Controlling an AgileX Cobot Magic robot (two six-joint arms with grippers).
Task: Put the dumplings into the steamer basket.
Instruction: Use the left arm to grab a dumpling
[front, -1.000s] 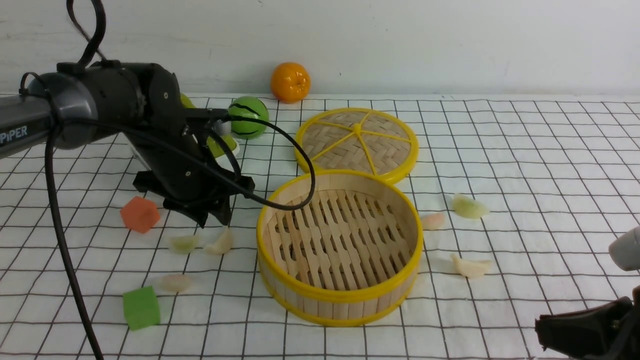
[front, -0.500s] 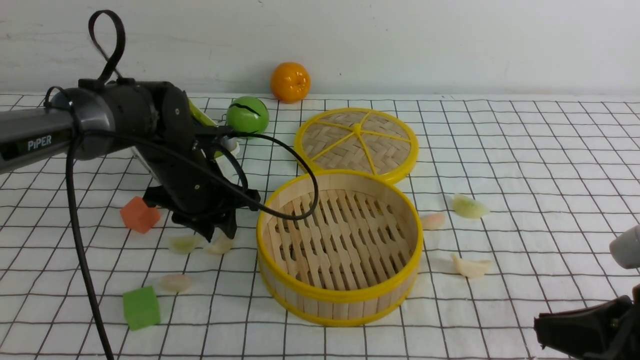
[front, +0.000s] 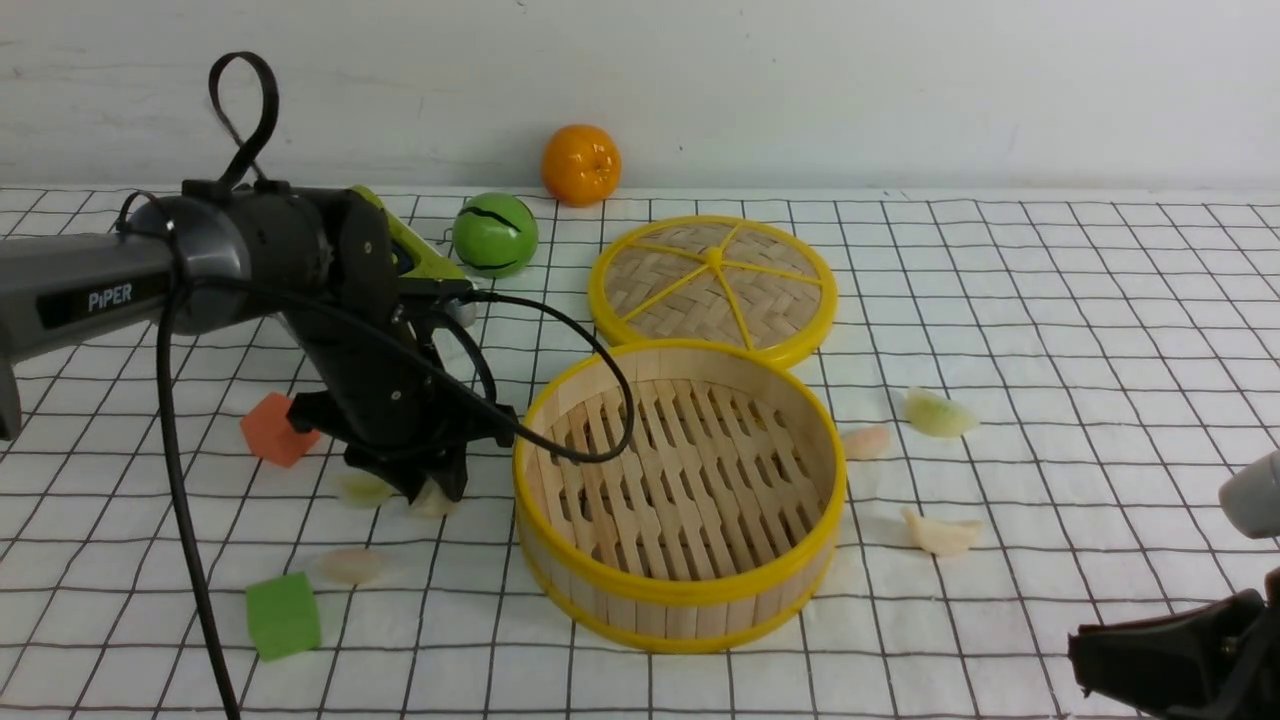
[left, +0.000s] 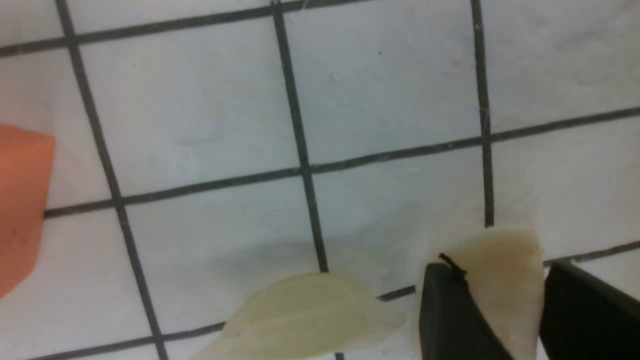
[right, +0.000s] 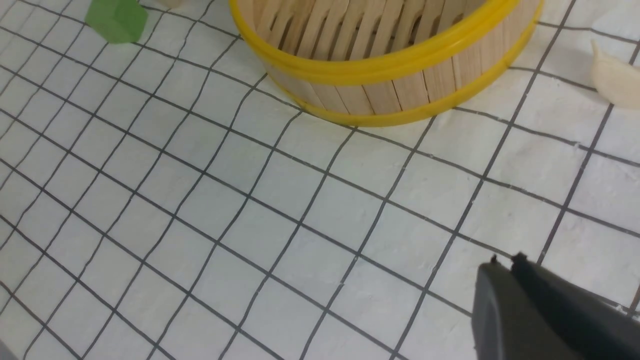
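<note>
Lowered now, left fingers (left: 450, 320) pinch the white dumpling (left: 500, 280) just beside the steamer basket (front: 680, 590) wall. Right fingers (right: 505, 315) hang clenched over open table (right: 300, 220).

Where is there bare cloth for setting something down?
Free: the near cloth between green cube and right gripper, in front of the steamer basket; also the far right, past the lid. Crowded: left of the basket, with left gripper, dumplings, orange cube.
</note>
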